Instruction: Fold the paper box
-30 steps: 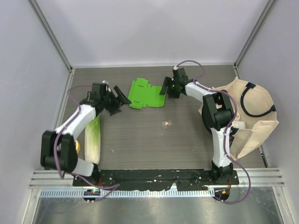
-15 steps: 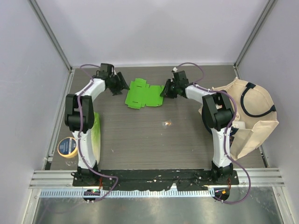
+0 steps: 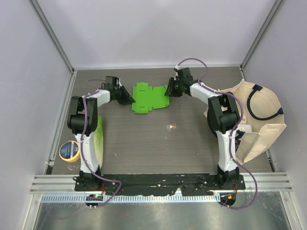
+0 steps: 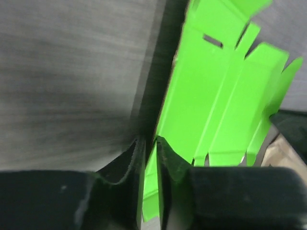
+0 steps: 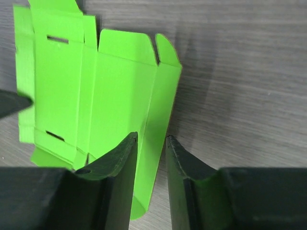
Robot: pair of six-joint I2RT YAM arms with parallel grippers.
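Green paper box in left claw

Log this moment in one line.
left pincer: shut on paper box left edge | right pincer: straddling right edge, grip unclear | fold: not yet made

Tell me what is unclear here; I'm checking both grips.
Right wrist view: whether the right gripper pinches the paper box; its fingers hide contact.
Top view: the small object mid-table, too small to identify.
Top view: the cabbage, partly hidden by the left arm.
Left wrist view: the box's far flaps, cut off by the top edge.
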